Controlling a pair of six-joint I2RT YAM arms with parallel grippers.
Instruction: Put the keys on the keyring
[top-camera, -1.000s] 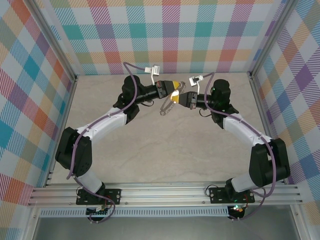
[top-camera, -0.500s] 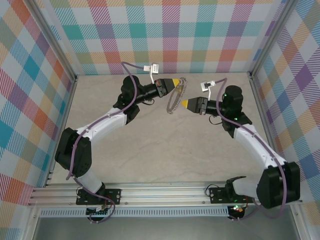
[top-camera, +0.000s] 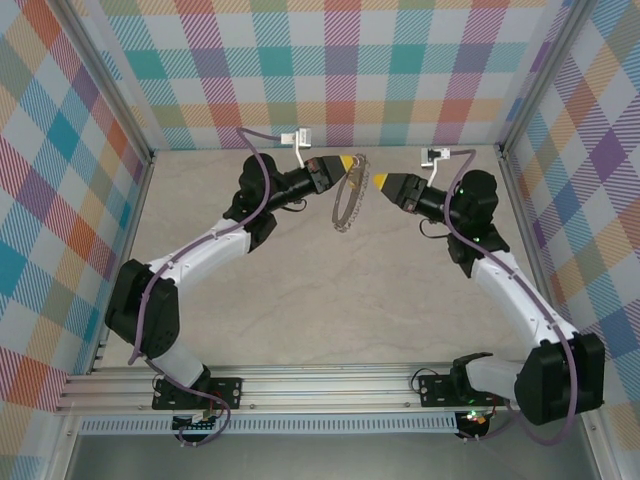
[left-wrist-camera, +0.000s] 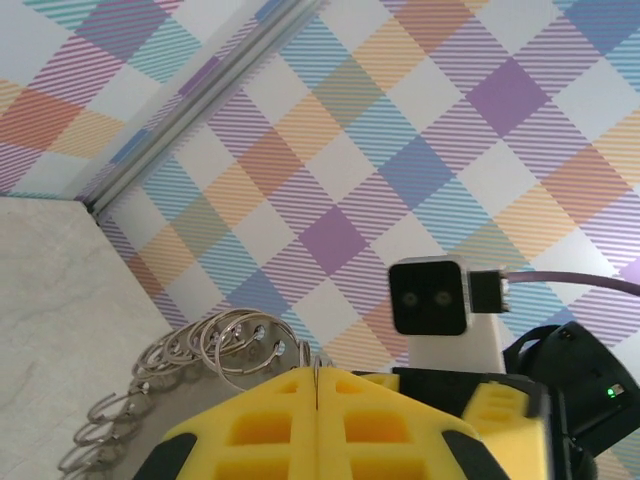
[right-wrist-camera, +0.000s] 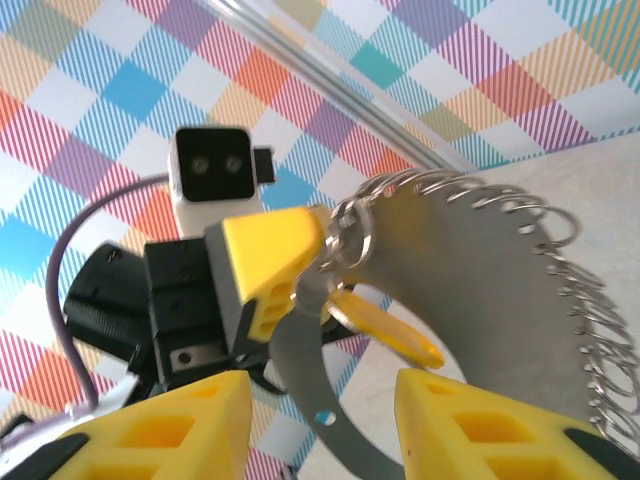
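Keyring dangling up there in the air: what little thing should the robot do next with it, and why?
Probably bring the right fingers in to the keyring and close them on it. The yellow key looks to be hanging from the keyring right beside the left fingers, which are shut on it. The right fingers are open and hold nothing.
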